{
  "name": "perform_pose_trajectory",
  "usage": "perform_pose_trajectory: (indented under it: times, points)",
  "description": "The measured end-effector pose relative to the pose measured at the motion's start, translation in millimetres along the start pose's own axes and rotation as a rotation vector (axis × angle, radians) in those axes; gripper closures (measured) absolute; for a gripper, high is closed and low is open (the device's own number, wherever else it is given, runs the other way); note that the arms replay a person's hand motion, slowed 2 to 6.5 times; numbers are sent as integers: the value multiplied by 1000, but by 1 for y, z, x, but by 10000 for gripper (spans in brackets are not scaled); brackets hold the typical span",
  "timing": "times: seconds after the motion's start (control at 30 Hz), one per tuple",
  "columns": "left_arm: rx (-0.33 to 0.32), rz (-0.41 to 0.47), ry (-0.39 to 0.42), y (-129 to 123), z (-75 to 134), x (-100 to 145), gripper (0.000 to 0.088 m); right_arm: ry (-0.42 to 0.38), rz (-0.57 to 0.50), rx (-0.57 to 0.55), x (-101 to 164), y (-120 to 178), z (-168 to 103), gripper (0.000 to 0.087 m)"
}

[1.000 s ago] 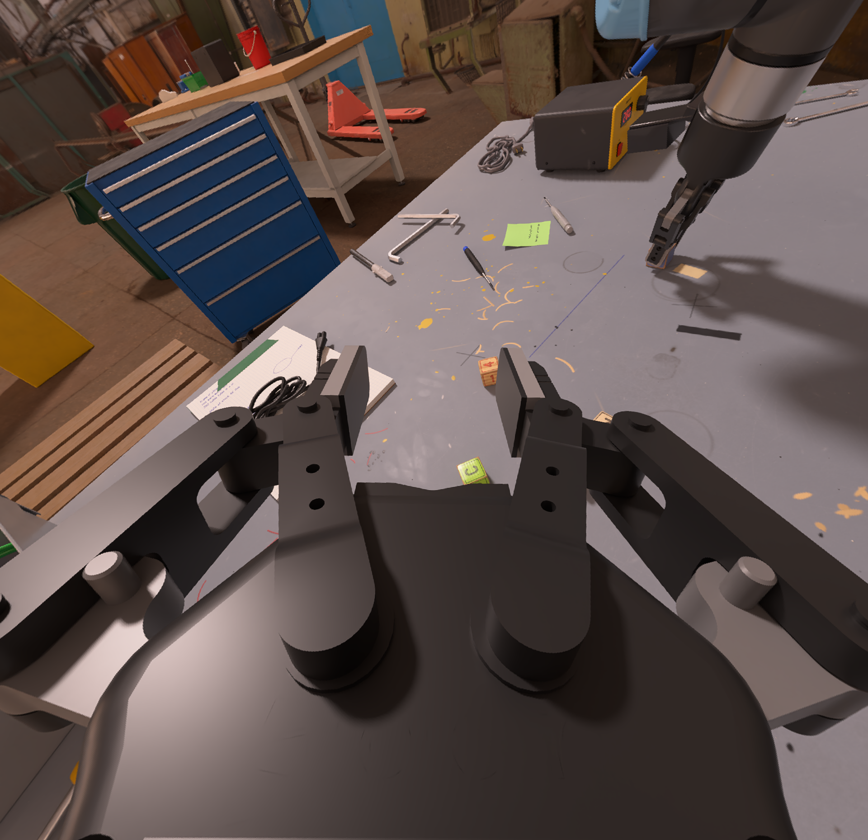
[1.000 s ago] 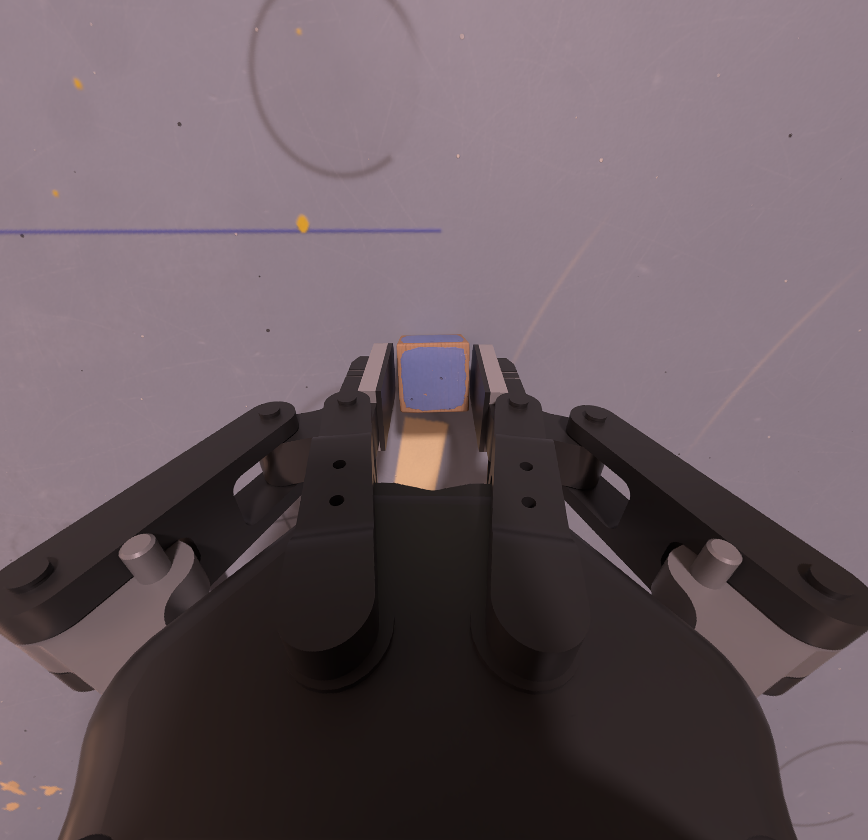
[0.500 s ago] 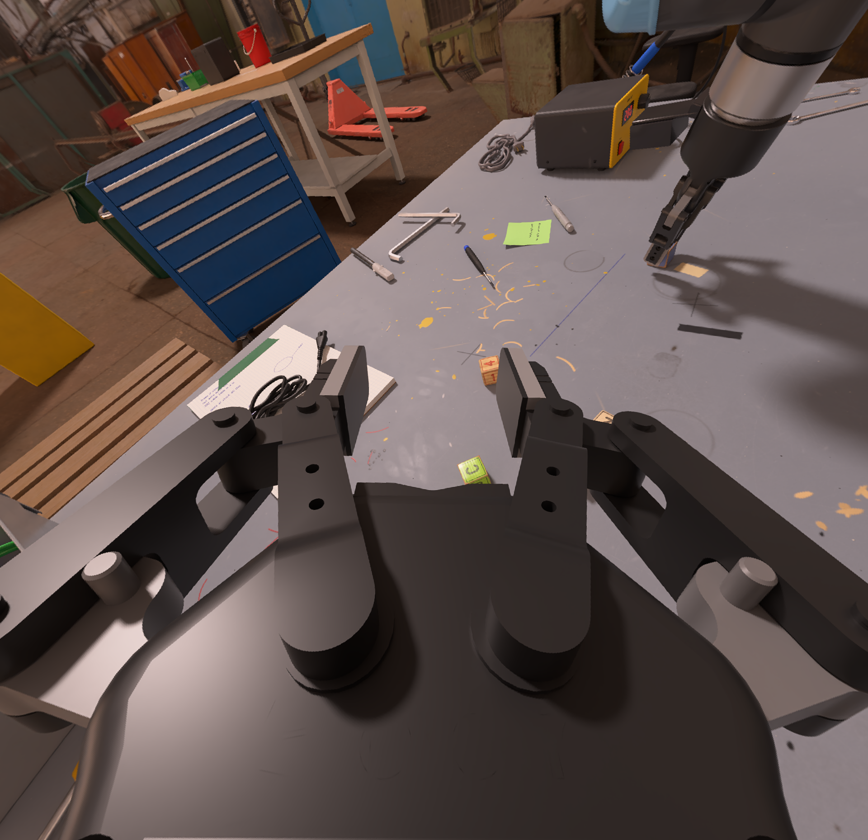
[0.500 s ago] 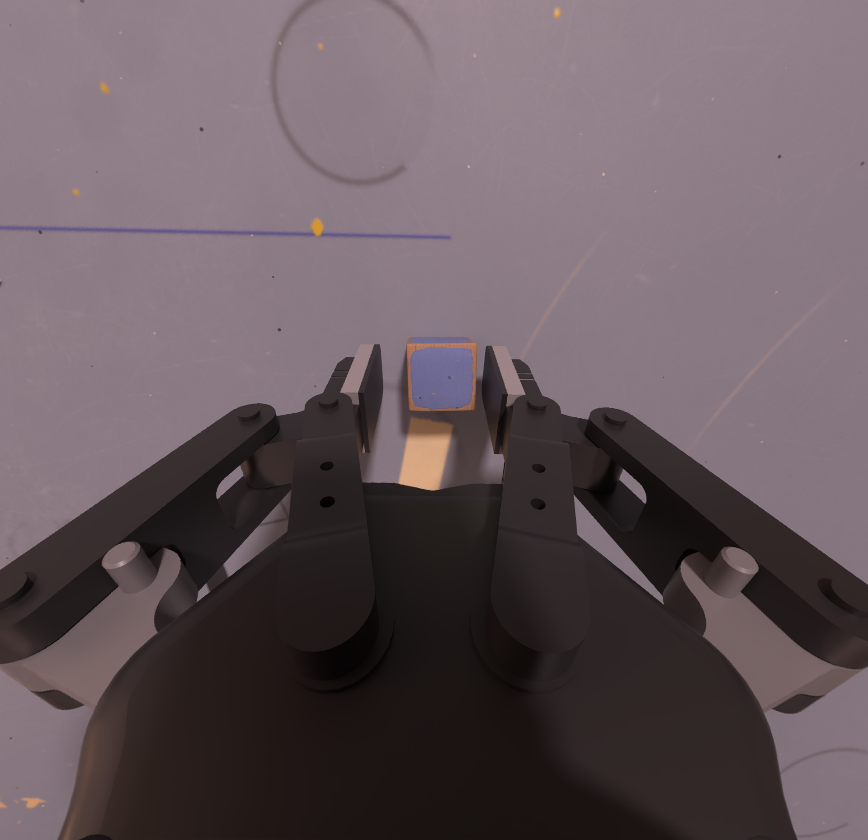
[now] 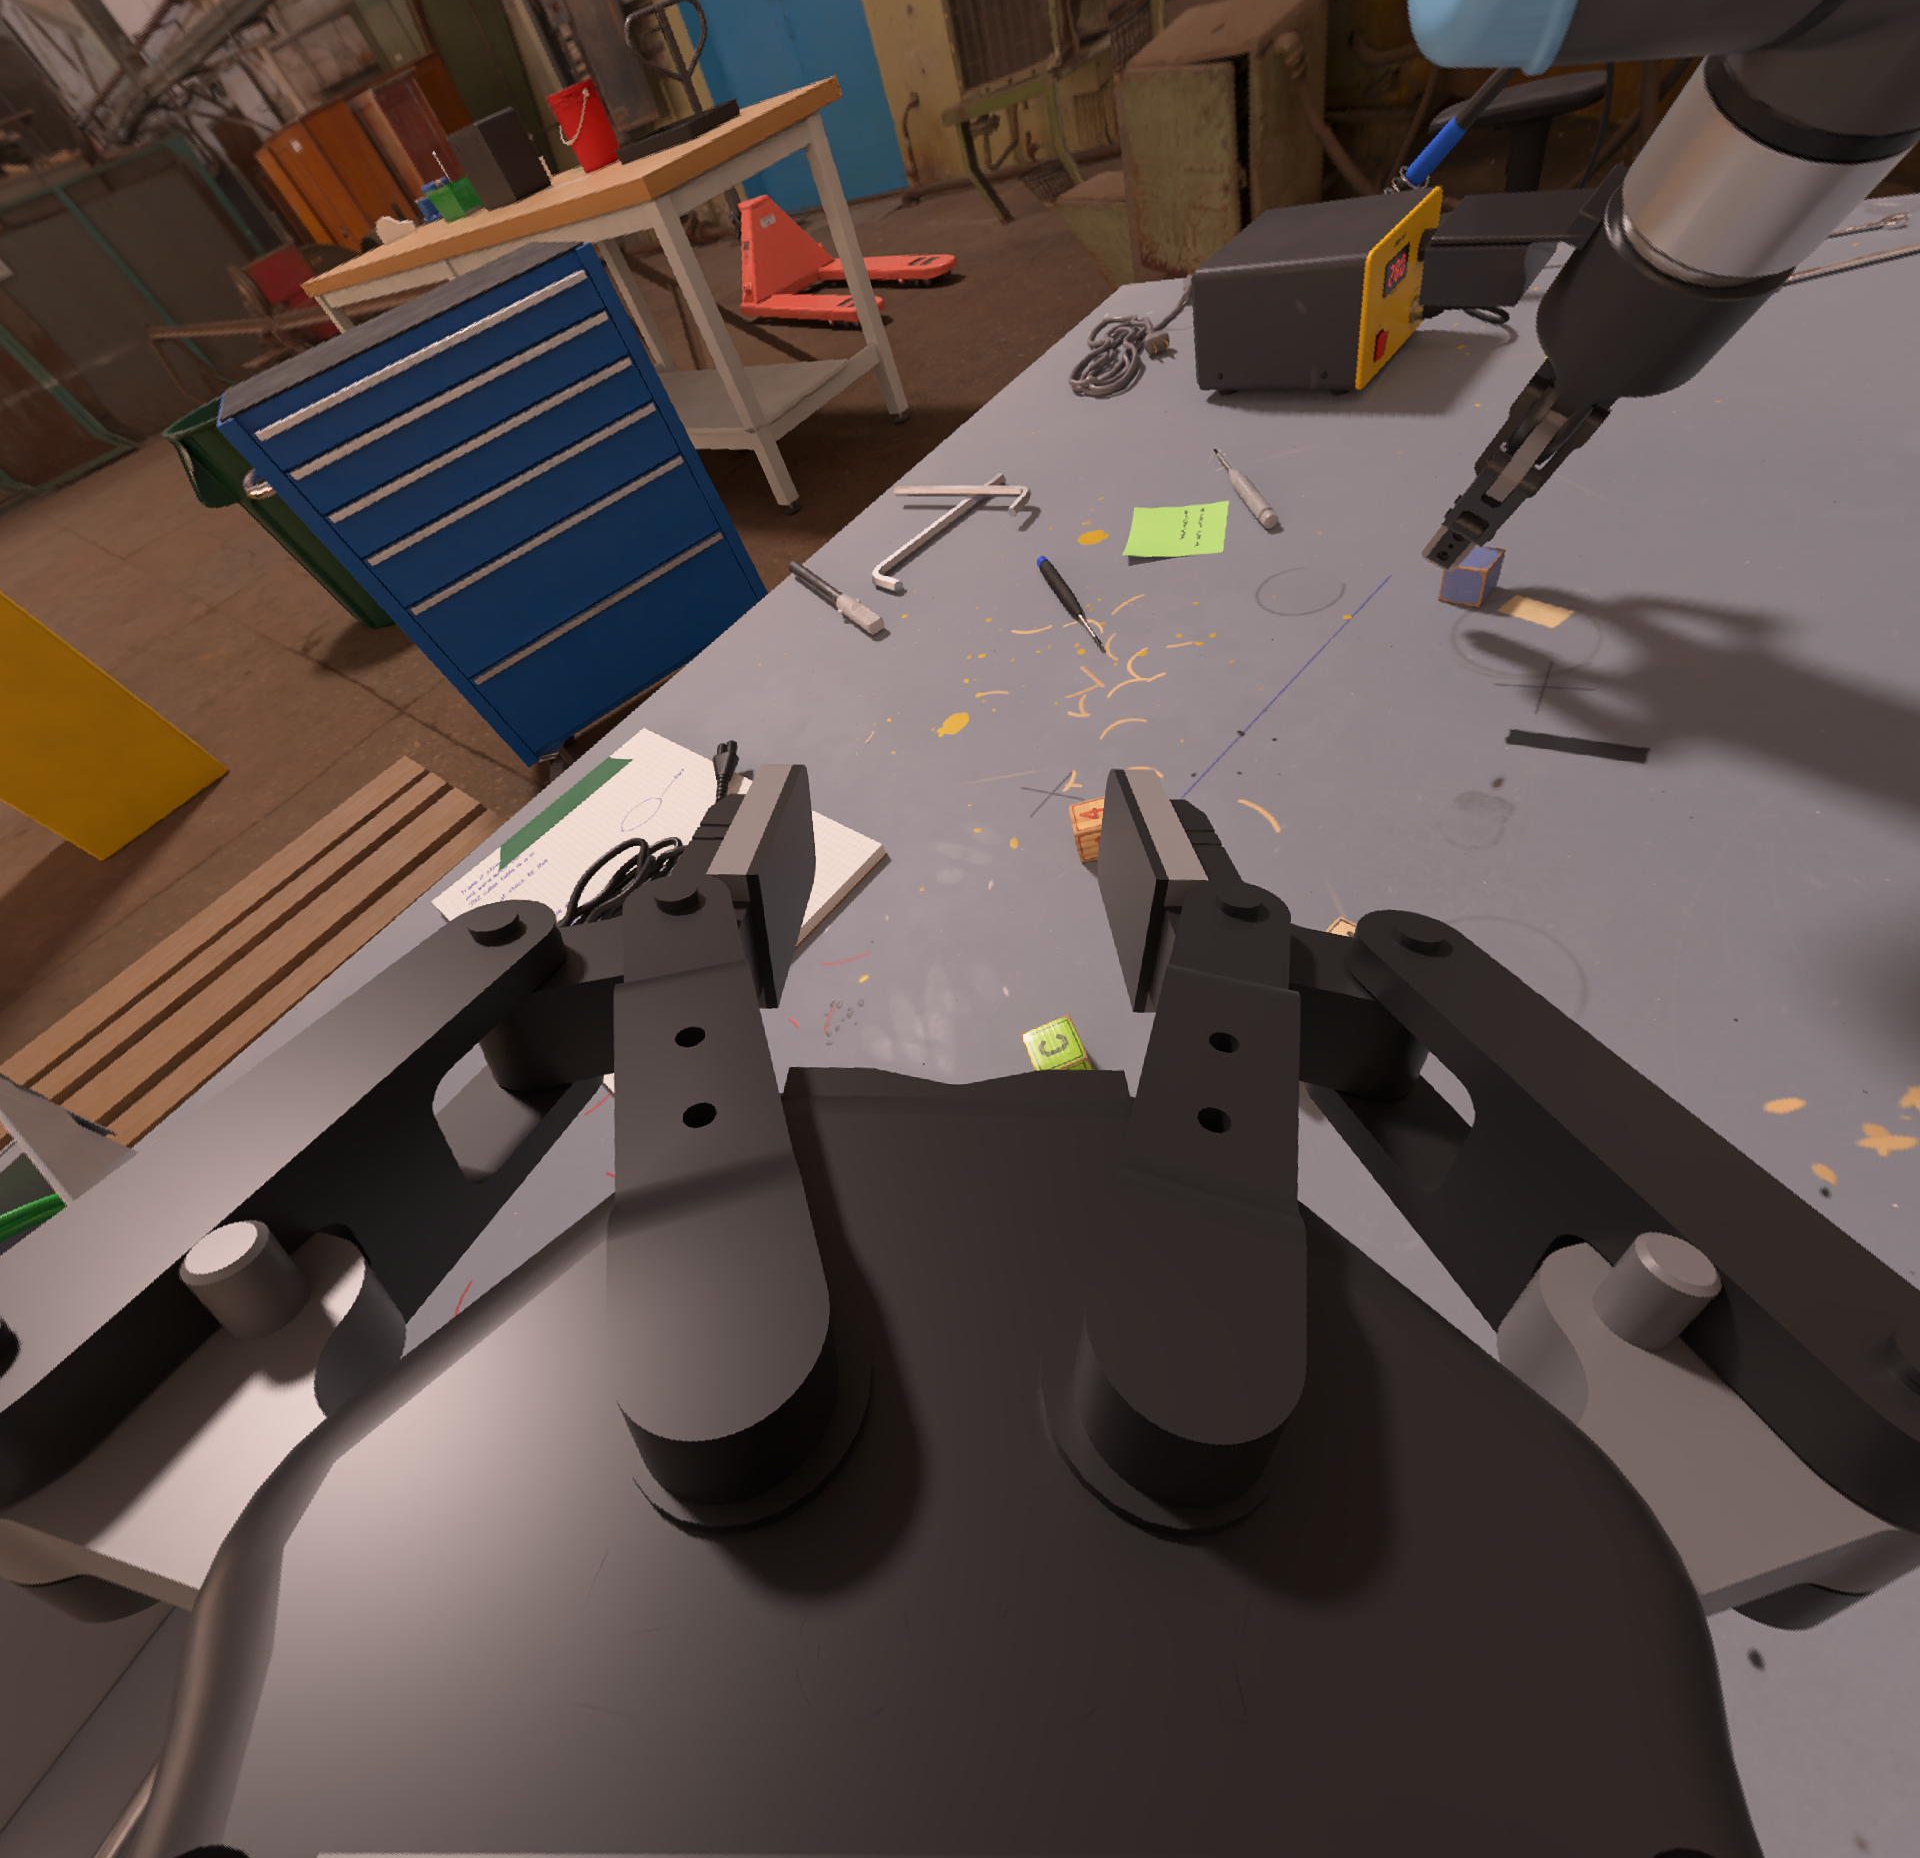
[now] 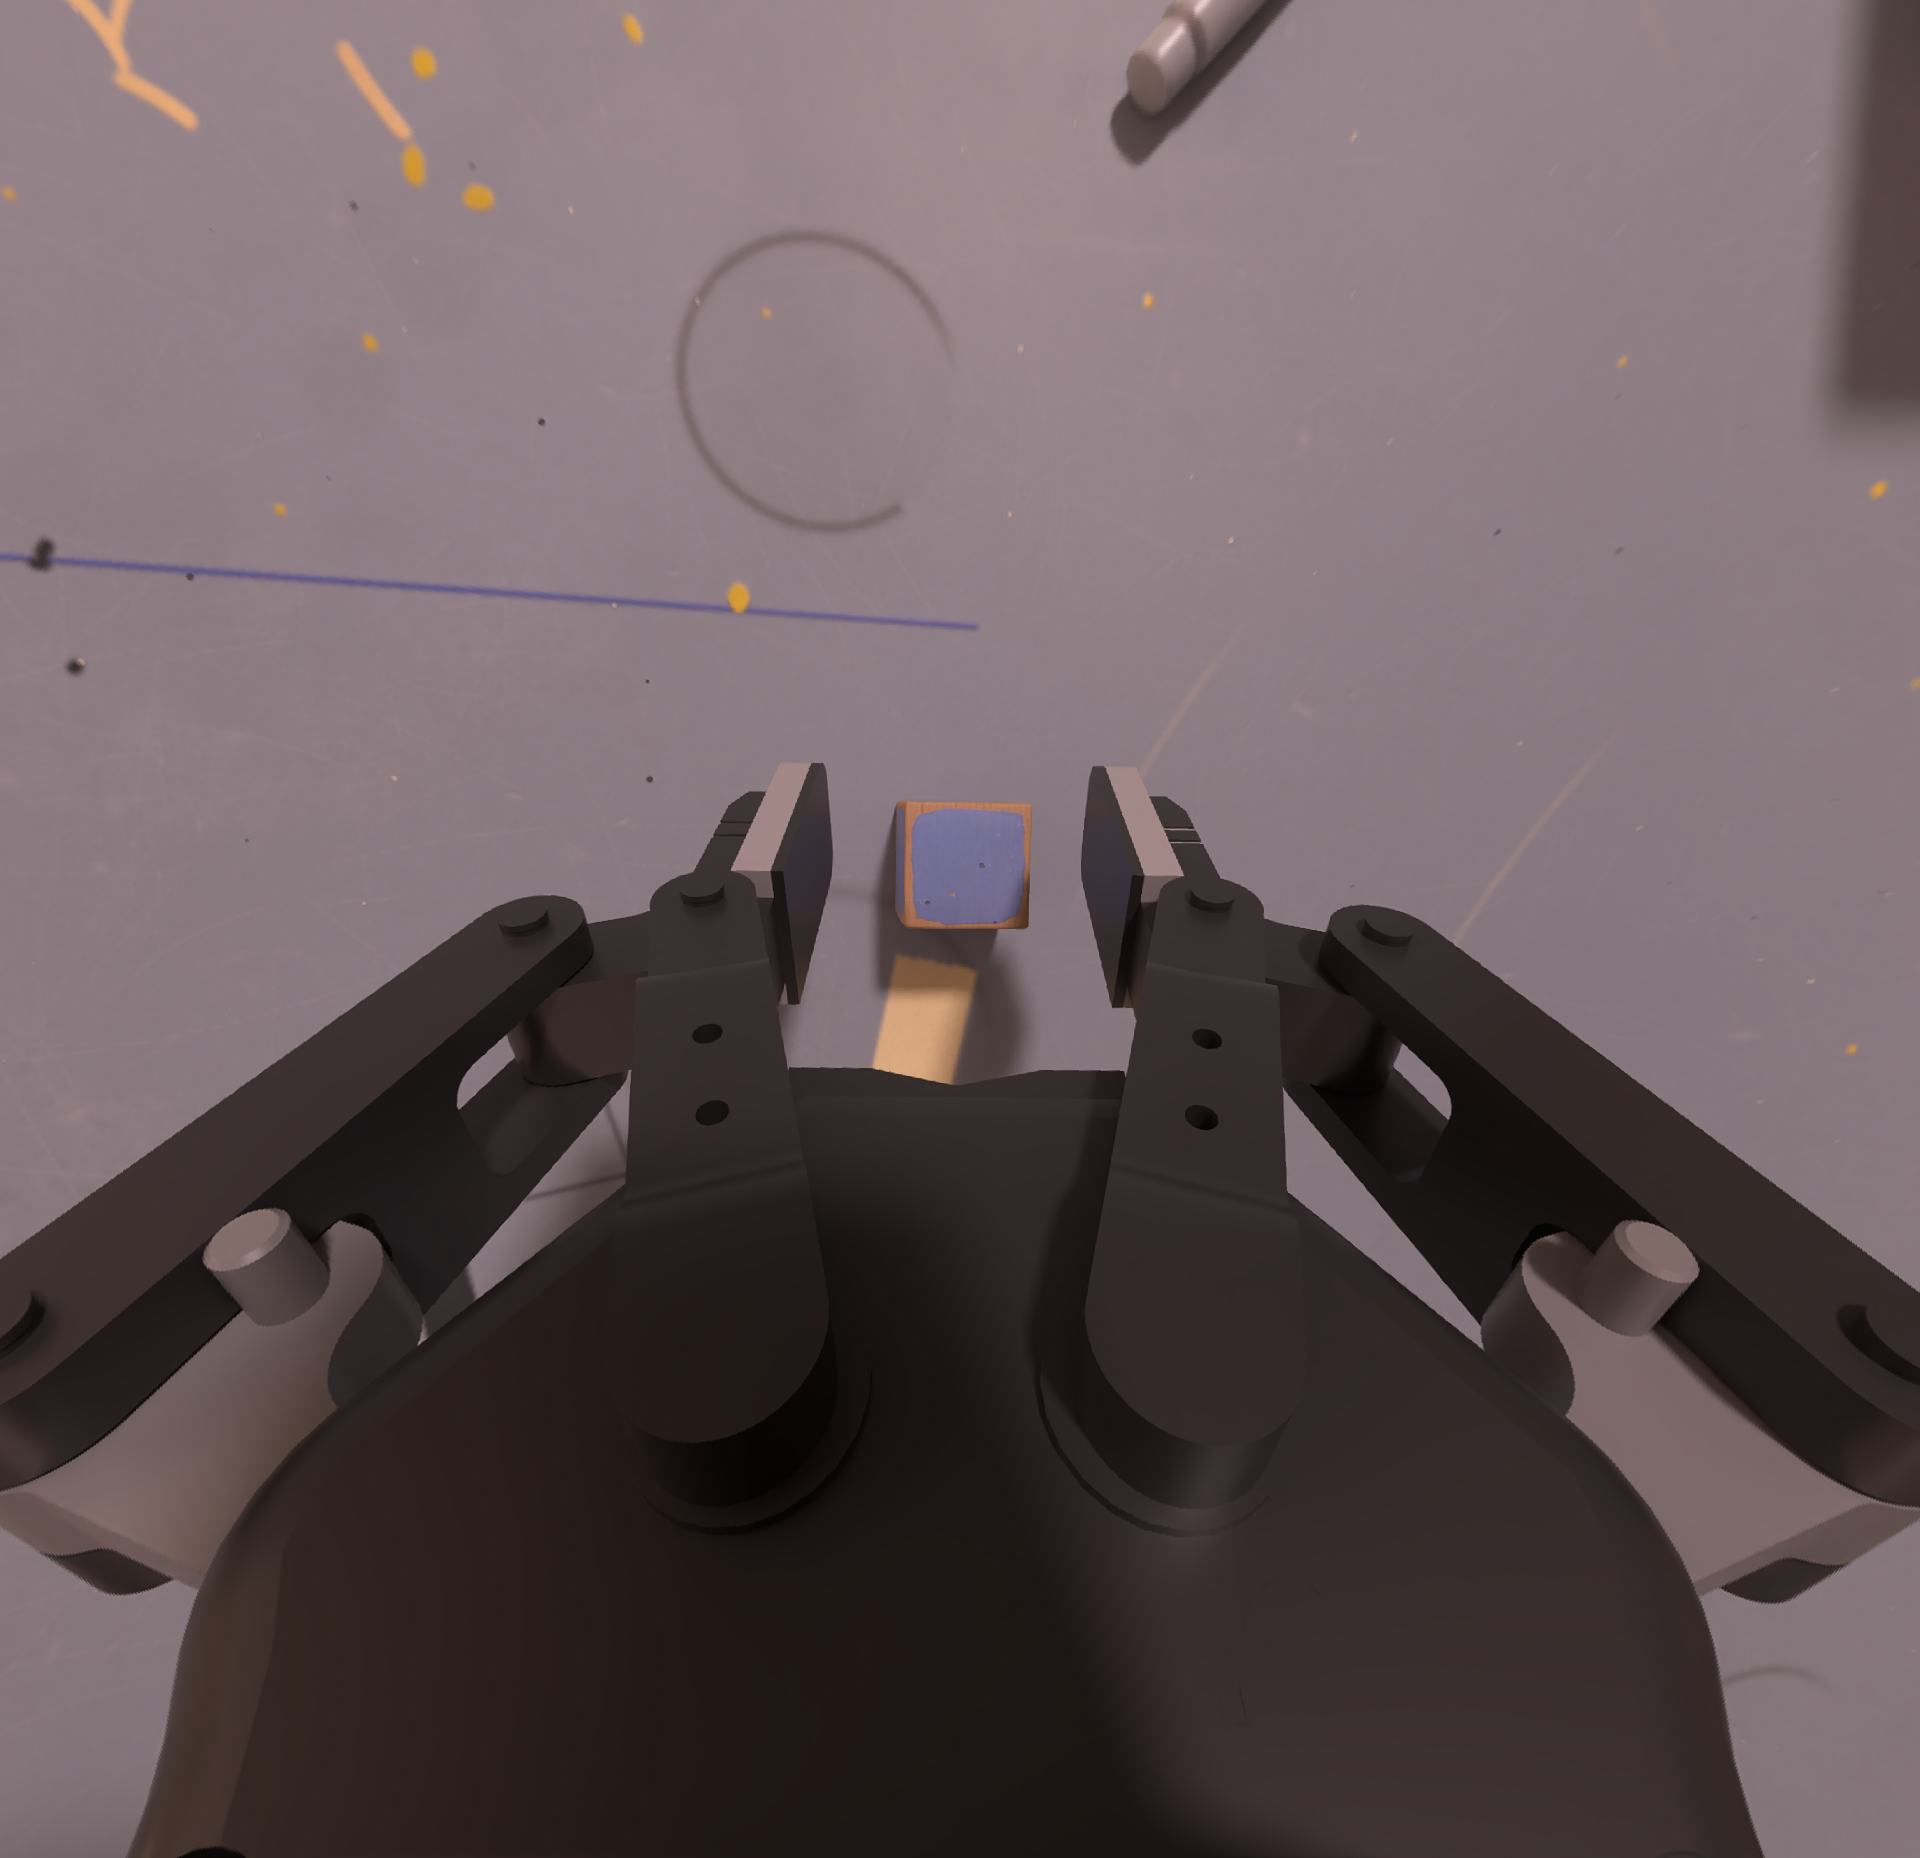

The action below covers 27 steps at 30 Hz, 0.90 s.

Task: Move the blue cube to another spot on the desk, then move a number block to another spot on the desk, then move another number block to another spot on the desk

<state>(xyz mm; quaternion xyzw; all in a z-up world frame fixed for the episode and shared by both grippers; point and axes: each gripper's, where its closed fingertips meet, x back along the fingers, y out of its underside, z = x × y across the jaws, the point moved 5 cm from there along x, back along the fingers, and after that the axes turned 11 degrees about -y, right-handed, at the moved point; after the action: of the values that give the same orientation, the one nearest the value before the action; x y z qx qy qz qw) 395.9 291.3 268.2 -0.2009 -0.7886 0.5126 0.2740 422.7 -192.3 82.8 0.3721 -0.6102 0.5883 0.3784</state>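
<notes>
The blue cube (image 6: 963, 866) with wooden edges rests on the grey desk (image 6: 416, 769), between the spread fingers of my right gripper (image 6: 956, 873), which is open and above it, not touching. In the left wrist view the cube (image 5: 1471, 574) sits far right under the right gripper (image 5: 1455, 546). My left gripper (image 5: 951, 863) is open and empty above the desk (image 5: 1558, 977). An orange number block (image 5: 1086, 829) lies just past its right finger. A green block (image 5: 1055, 1046) lies below between the fingers. Another block's corner (image 5: 1341, 926) peeks behind the right finger.
A green sticky note (image 5: 1177, 529), pens (image 5: 1070, 599), hex keys (image 5: 940, 530), a notepad (image 5: 644, 832) with a black cable and a black and yellow box (image 5: 1314, 307) lie on the desk. The desk's left edge drops to the floor by a blue drawer cabinet (image 5: 488, 478).
My right gripper opened, let go of the blue cube and rose away from it. The cube now stands on the desk. The left gripper has moved only slightly.
</notes>
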Motion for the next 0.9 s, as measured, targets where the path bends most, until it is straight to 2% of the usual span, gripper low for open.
perform_pose_trajectory:
  times: [0.47,0.9]
  points:
    - [3,13,-15,-2,-4,3,379,143,188,126,33,-15,-12,429]
    - [5,12,-23,-2,-6,4,376,238,288,220,62,-25,-31,429]
